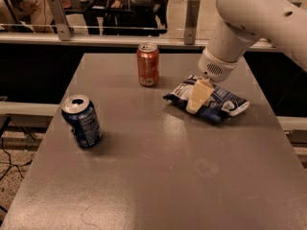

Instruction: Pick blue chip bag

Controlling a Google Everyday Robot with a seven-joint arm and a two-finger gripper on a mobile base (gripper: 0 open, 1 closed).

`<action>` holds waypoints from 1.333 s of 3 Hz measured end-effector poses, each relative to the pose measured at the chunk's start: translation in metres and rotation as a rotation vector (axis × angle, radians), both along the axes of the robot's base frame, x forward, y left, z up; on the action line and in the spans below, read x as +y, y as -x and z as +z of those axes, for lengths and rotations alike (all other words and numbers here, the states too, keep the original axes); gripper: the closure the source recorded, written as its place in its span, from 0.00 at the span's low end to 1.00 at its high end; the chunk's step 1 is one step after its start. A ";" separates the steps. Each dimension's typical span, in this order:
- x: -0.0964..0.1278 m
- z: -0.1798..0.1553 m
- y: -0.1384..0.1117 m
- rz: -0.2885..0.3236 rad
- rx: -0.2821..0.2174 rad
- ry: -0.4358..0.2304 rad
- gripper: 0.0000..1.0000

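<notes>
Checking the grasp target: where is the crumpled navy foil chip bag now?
In the camera view, the crumpled navy foil chip bag lies on the grey table, right rear, right of the upright orange soda can, with the cream gripper over it.
</notes>
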State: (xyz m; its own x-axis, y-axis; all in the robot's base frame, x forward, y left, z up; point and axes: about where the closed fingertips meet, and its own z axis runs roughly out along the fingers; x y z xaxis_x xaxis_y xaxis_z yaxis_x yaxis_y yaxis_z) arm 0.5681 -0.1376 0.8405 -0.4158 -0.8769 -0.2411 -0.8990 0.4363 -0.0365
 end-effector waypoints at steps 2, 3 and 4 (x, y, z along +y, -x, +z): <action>-0.002 0.030 0.005 0.044 -0.022 -0.028 0.85; 0.001 0.055 0.011 0.109 -0.039 -0.057 1.00; 0.004 0.088 0.015 0.175 -0.069 -0.099 1.00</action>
State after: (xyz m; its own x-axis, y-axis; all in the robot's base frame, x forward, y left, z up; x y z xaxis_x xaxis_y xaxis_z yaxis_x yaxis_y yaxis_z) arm 0.5528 -0.1337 0.9289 -0.2389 -0.9047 -0.3526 -0.9583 0.2784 -0.0649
